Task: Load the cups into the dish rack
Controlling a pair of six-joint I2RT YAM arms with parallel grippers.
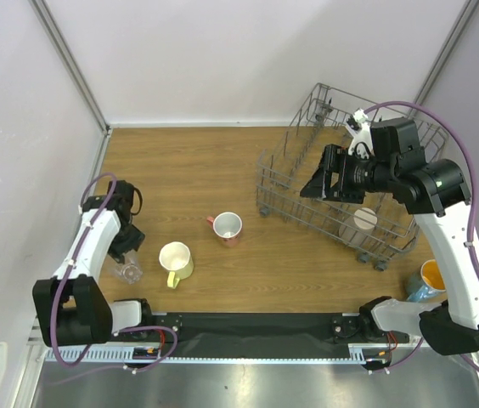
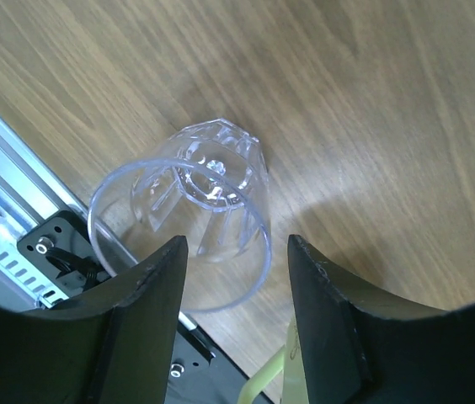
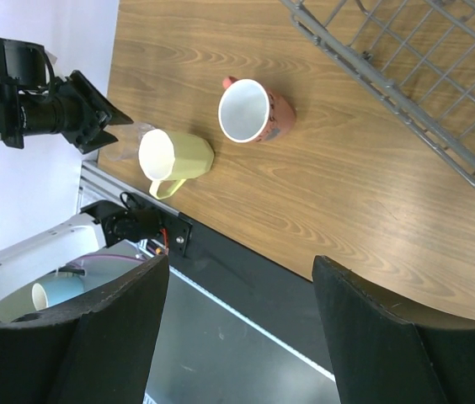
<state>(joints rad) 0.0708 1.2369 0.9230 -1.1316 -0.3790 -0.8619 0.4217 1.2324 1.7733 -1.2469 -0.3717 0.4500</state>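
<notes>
left pincer around clear glass, cannot tell if gripping, right pincer open, by dish rack

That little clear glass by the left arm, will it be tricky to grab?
Probably slippery: the glass looks smooth and glossy. It seems thin-walled, so likely light and breakable if squeezed hard. Apparently standing upright, it might tip if nudged.

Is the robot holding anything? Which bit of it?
Right end effector: nothing. Left end effector straddles the clear glass near its rim; whether it grips cannot be told.
</notes>
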